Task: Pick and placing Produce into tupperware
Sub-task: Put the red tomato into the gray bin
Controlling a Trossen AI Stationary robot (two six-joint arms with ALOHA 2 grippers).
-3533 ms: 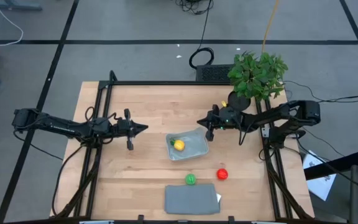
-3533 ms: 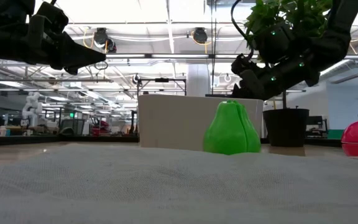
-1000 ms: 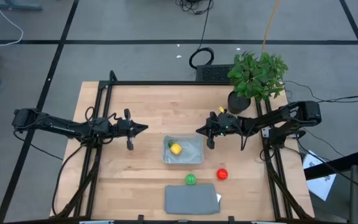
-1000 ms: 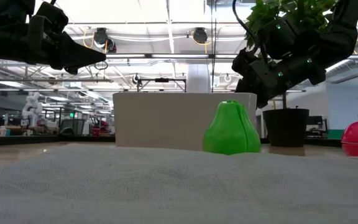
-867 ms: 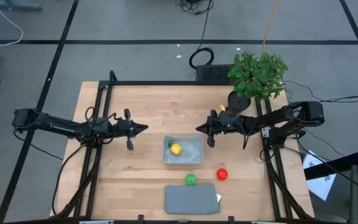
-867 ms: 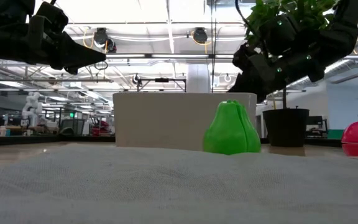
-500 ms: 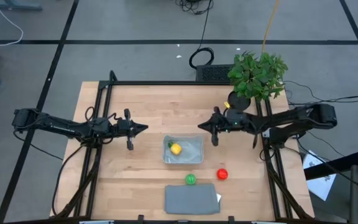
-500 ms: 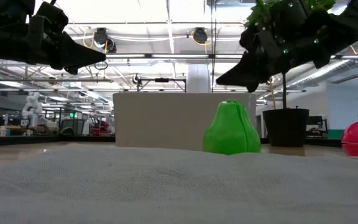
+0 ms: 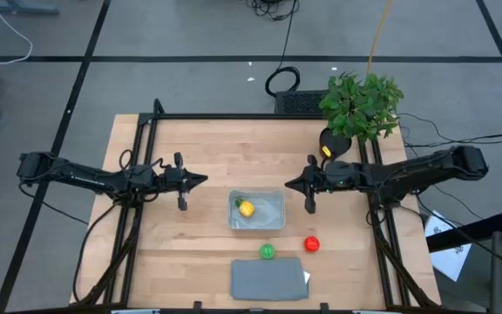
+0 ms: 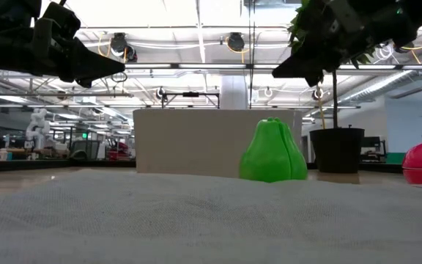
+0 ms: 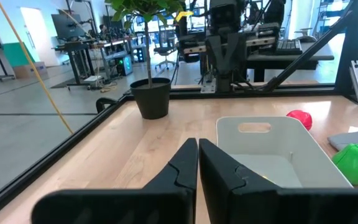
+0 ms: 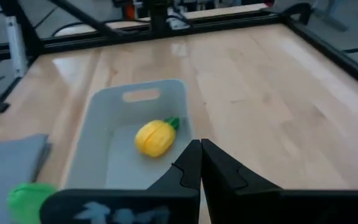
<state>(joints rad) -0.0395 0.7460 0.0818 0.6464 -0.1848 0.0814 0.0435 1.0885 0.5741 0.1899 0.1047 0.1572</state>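
Observation:
The tupperware point(image 9: 271, 212) point(image 12: 104, 115) stands mid-table with the yellow produce point(image 9: 247, 208) point(image 12: 156, 137) inside it. The green produce point(image 9: 267, 251) point(image 10: 273, 152) and the red produce point(image 9: 311, 245) point(image 11: 299, 118) rest on the wood near the table's near edge. My right gripper point(image 9: 288, 184) point(image 12: 201, 146) hovers shut to the right of the tupperware, pointing at it. My left gripper point(image 9: 203, 180) point(image 11: 197, 144) waits shut to the tupperware's left, raised above the table.
A flat grey cloth point(image 9: 268, 279) lies by the near edge, just below the green produce. A potted plant point(image 9: 360, 105) stands at the far right corner, behind my right arm. Bare wood lies between the two grippers and the far edge.
My right gripper has drawn back from the tupperware toward the table's right edge and has risen, still shut. The tupperware has turned straight and shifted a little, with the yellow produce inside it; the green and red produce have stayed where they were.

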